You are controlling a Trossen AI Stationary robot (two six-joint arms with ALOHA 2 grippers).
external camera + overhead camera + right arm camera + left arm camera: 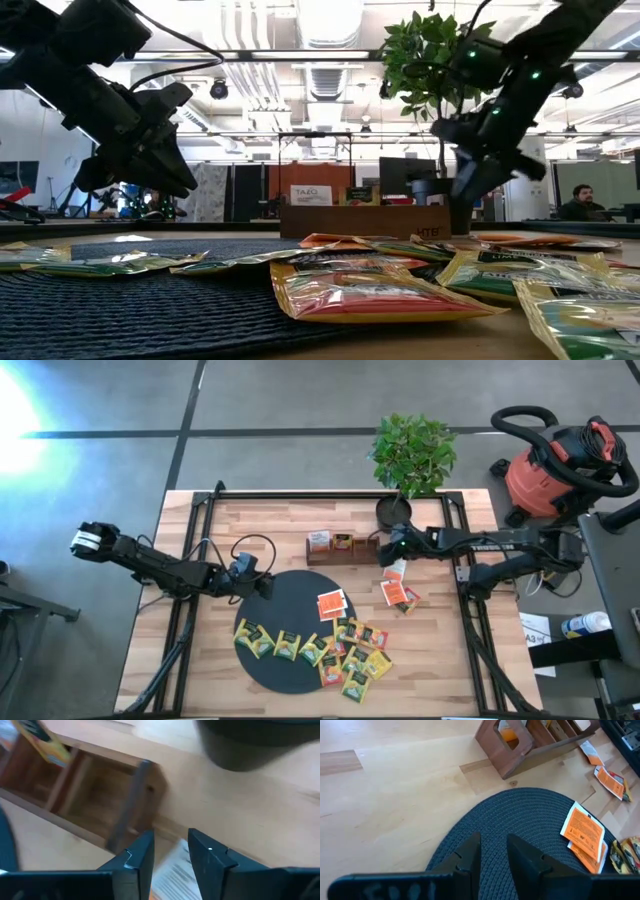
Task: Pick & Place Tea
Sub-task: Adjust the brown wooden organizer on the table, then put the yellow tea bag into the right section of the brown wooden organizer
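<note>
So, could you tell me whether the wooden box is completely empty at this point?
No. The wooden box already holds sachets standing in its left-hand compartments in the high view, while the compartment at its right end looks empty in the right wrist view.

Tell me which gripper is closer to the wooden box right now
Right. The right gripper hangs just off the wooden box's end by the plant pot, while the left gripper hovers farther off, over the black mat's edge.
</note>
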